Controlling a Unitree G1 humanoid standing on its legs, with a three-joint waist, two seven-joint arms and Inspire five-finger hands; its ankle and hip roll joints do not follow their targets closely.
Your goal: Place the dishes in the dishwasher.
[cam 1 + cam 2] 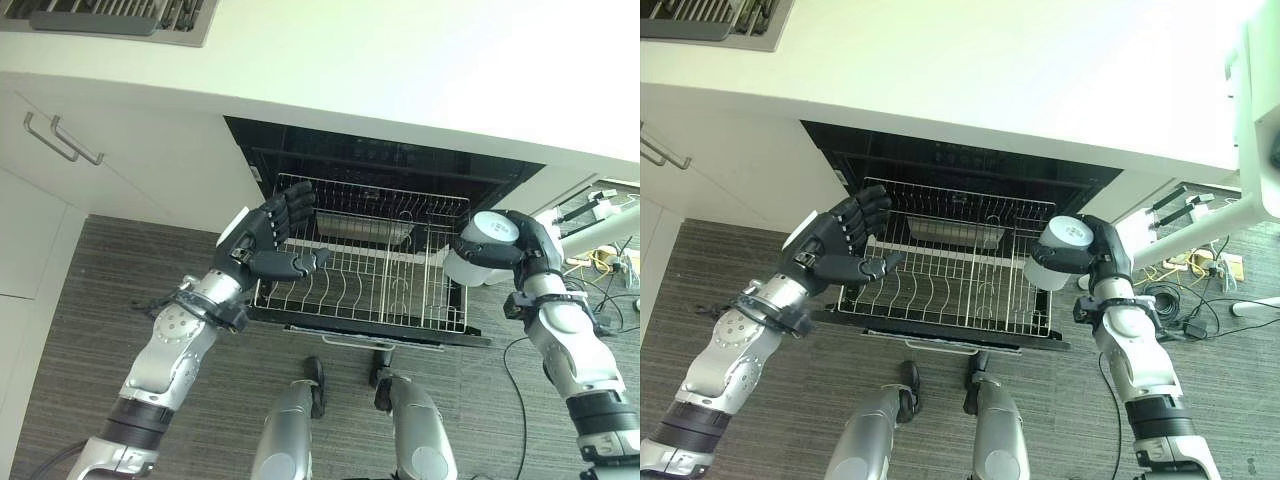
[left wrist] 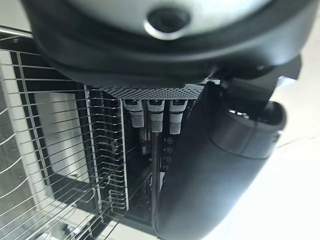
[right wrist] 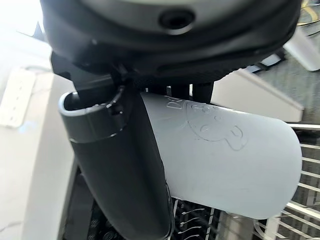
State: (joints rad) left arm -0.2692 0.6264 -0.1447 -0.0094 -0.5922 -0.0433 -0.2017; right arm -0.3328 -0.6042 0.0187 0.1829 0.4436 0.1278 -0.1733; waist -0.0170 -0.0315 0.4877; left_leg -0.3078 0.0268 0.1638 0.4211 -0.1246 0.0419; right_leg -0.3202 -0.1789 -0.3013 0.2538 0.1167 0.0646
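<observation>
A pale blue cup [image 1: 482, 250] is held upside down in my right hand [image 1: 528, 247], which is shut on it at the right edge of the pulled-out wire rack [image 1: 370, 285]. The right wrist view shows the cup [image 3: 225, 160] close up, gripped by my thumb [image 3: 115, 165]. The dishwasher [image 1: 390, 165] stands open under the counter, and a metal tray [image 1: 365, 228] lies at the back of the rack. My left hand [image 1: 268, 237] hovers open over the rack's left side, holding nothing; its fingers [image 2: 152, 117] point into the dark dishwasher.
A white counter [image 1: 400, 60] runs above the dishwasher, with a dish drainer [image 1: 110, 18] at its far left. White cabinets with bar handles [image 1: 62, 140] stand to the left. Cables and a power strip [image 1: 600, 260] lie on the grey floor at right.
</observation>
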